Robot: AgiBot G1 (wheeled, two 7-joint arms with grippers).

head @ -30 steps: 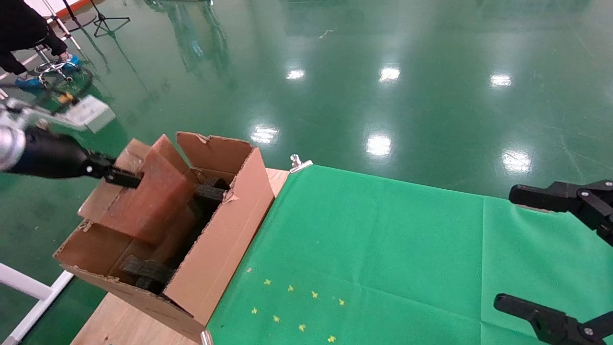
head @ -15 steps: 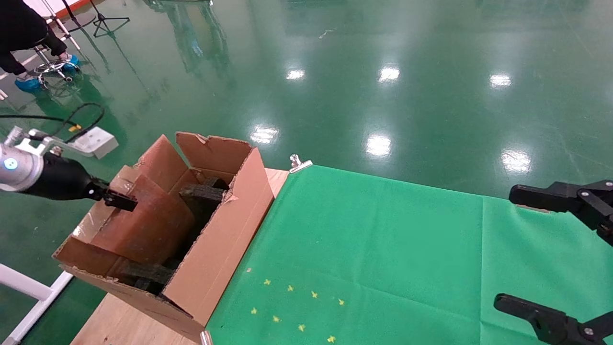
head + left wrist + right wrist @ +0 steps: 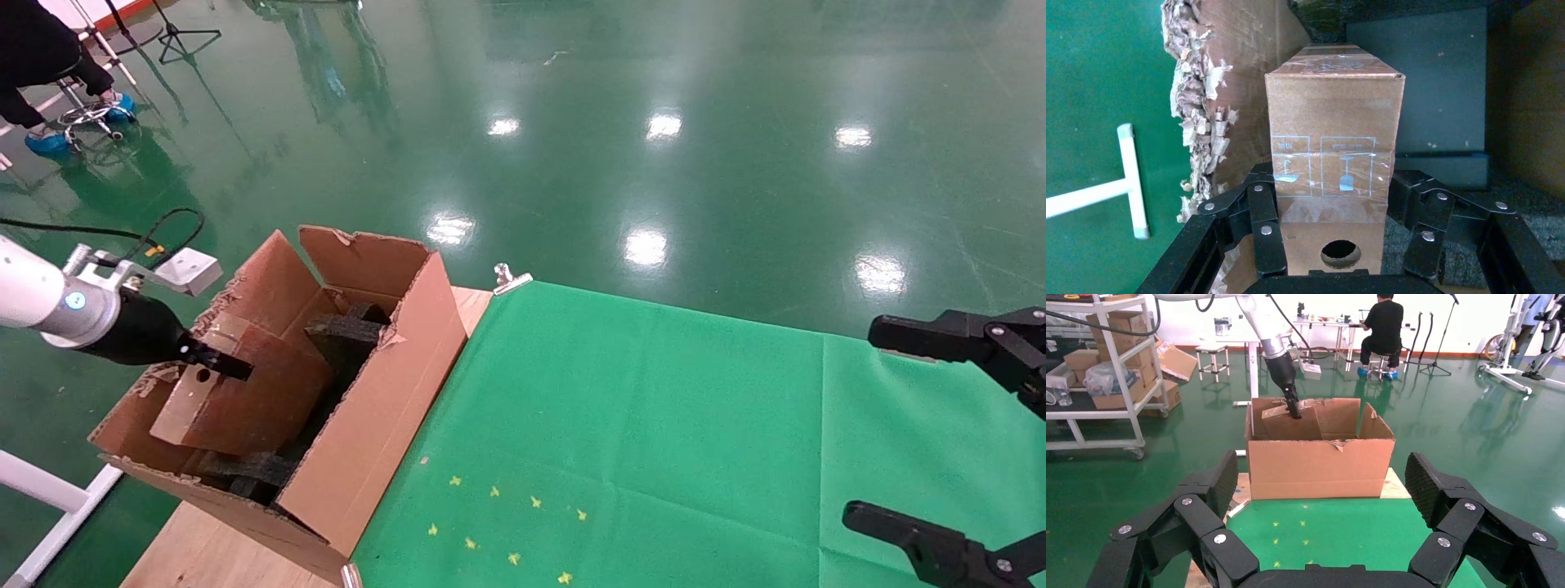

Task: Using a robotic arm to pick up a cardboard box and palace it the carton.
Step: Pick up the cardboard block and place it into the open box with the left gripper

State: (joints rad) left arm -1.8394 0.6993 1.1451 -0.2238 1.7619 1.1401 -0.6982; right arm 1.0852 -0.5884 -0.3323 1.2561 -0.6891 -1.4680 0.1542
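My left gripper (image 3: 219, 364), on the white arm (image 3: 33, 298), is shut on the cardboard box (image 3: 245, 400), a long reddish-brown taped box with a round hole. It holds the box tilted inside the carton (image 3: 392, 384), near the dark grey foam pieces (image 3: 343, 331). In the left wrist view the black fingers (image 3: 1263, 208) sit on both sides of the box (image 3: 1333, 122), beside the carton's ragged torn flap (image 3: 1199, 110). The right wrist view shows the carton (image 3: 1321, 468) from the front, with the box (image 3: 1281, 410) sticking up inside. My right gripper (image 3: 887, 425) is open and empty at the right.
The carton stands on the wooden table's left end (image 3: 212, 555), next to the green cloth (image 3: 654, 441) with small yellow marks (image 3: 498, 523). A metal clip (image 3: 511, 278) holds the cloth's far corner. A seated person (image 3: 41, 57) is far left on the green floor.
My left gripper has moved down and toward me with the box. The box has sunk a little, its top now about level with the carton's rim, tilting so its holed end shows.
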